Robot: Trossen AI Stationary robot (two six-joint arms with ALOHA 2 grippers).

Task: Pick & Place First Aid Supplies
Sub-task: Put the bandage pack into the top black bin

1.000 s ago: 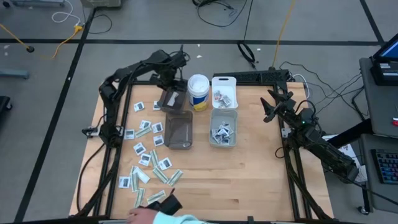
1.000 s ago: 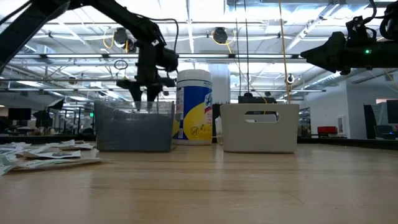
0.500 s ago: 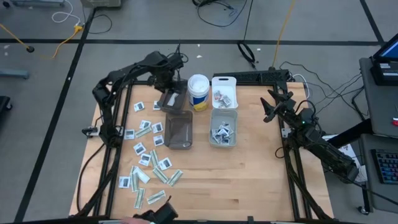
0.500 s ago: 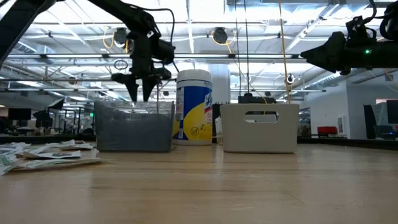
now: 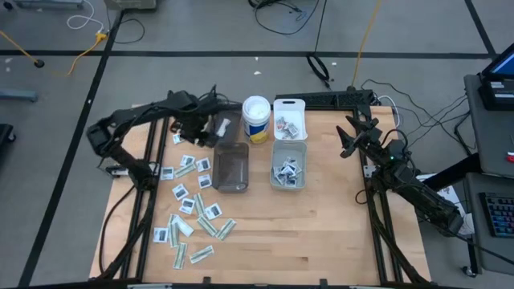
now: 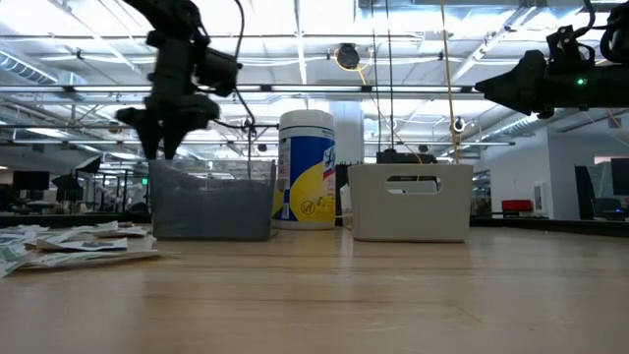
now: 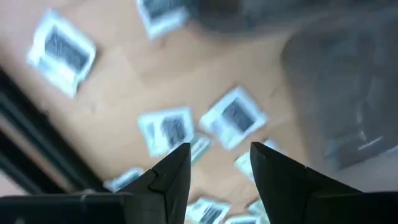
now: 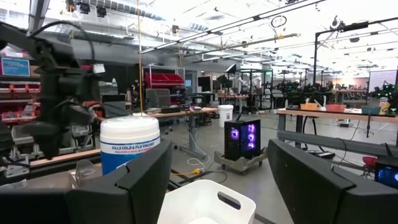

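**Q:** What are the first aid packets, and how will they handle?

**A:** They are small flat sachets, white squares with dark print and narrow pale strips, scattered on the bare wood of the table on my left side, beside the smoky bin. I judge them very light, thin and limp, likely slick on the face. Lying flat, they offer no raised edge, so I would take one from above, across a short edge or a corner, pressing a fingertip down so the sachet buckles up between the fingers. Where they overlap, I risk lifting two at once.

**Q:** Where do the packets lie relative to your left gripper?

**A:** Directly below it. My left wrist view shows several white squares on the wood past my fingers, with the corner of the smoky bin to one side. From above, that gripper hangs over the far end of the scatter, near the back edge of the table.

**Q:** How far open is it, and what does it hold?

**A:** The fingers stand partly apart with a clear gap between them, and nothing is in that gap. They touch no packet; the low view shows the gripper well above the table.

**Q:** And the other arm?

**A:** My right gripper waits at the table's right edge, fingers spread wide, empty. Some packets already lie in the pale bin near the wipes canister.
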